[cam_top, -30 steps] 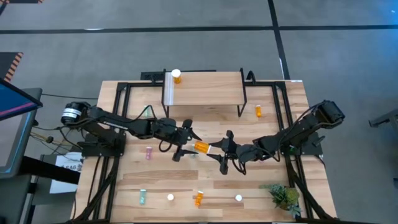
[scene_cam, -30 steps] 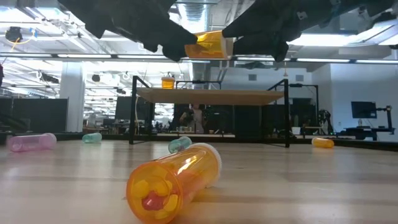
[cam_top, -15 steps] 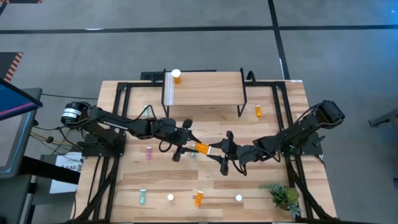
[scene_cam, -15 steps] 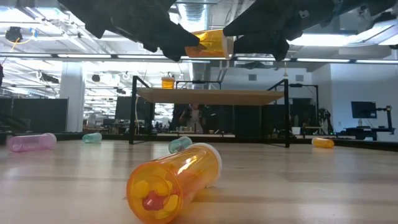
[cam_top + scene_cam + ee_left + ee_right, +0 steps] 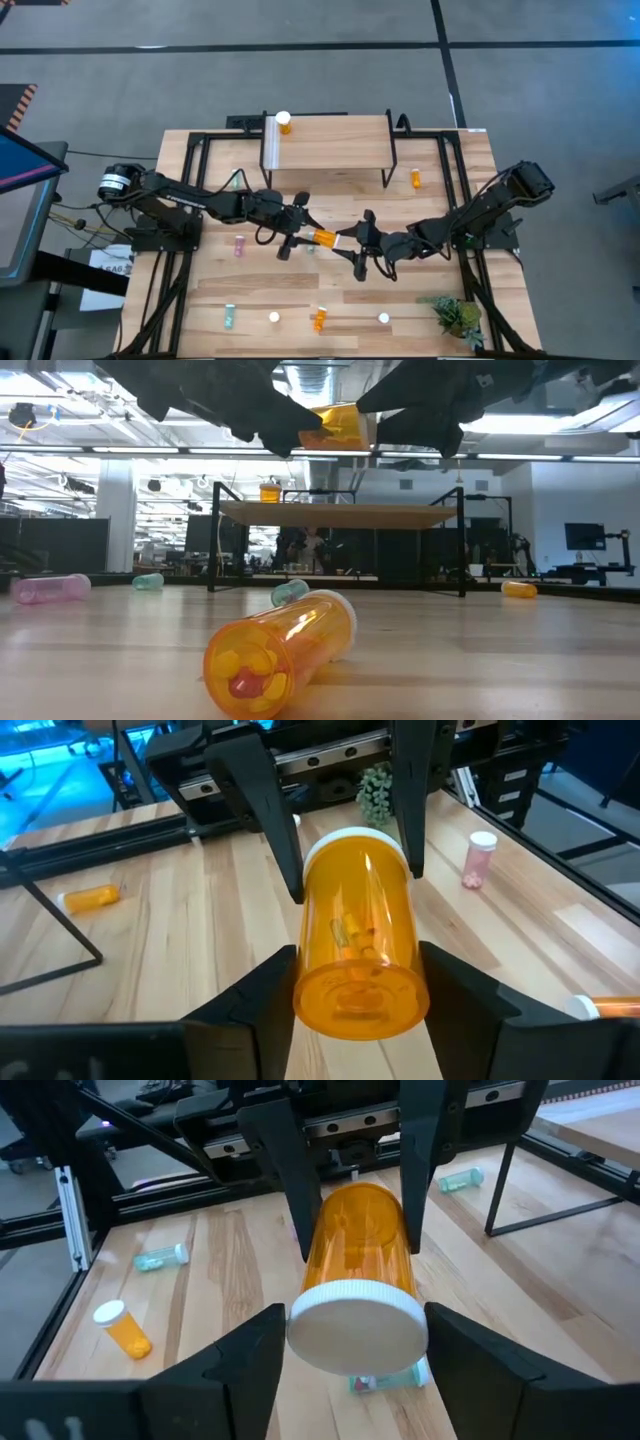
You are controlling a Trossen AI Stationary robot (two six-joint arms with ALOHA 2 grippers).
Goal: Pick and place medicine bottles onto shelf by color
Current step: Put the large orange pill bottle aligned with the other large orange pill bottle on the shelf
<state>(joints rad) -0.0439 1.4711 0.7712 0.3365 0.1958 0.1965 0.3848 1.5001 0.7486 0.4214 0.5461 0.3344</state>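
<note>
Clearly a hand-over is in hand: the wide orange bottle (image 5: pixel 323 238) hangs in the air above the middle of the counter (image 5: pixel 420 300), lying on its side between the two arms and in front of the shelf (image 5: pixel 330 145). The left end effector (image 5: pixel 358 982) is clamped across the base end of the wide orange bottle. The right end effector (image 5: pixel 357 1342) sits at the white-lidded end; whether it grips or has let go I cannot tell, since the lid seems to fill the gap there.

The bottle looks like thin hard plastic with a few pills loose inside, so probably light, stiff and smooth, apt to slip or swing if pinched near one end only. The straight wall below the lid is the safer place to hold; the lid's broad rim may catch but offers little flat surface.

One small orange bottle (image 5: pixel 284 123) stands upright at the left back corner of the shelf, by its whitish strip, which suggests the orange group belongs there. Other bottles lie scattered on the counter, among them a second wide orange one (image 5: pixel 280 655) on its side near the front edge.
</note>
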